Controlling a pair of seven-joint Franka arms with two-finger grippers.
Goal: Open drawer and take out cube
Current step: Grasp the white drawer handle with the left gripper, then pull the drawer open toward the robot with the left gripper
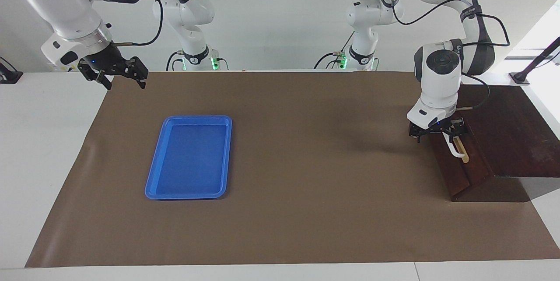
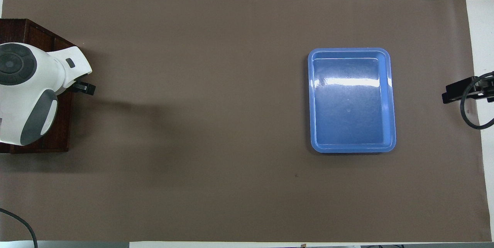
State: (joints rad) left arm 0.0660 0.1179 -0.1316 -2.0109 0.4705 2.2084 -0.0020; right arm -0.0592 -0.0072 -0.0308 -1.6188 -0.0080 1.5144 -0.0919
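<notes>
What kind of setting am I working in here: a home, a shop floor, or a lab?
Most likely a robotics lab bench: two white arms mounted at a white table, a brown mat covering it, and staged props, a blue tray and a dark wooden drawer box.

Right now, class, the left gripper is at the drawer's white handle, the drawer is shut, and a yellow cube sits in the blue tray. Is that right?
Not quite. The facing view shows the blue tray empty; no cube is visible anywhere. The left gripper is at the white handle of the shut drawer.
</notes>
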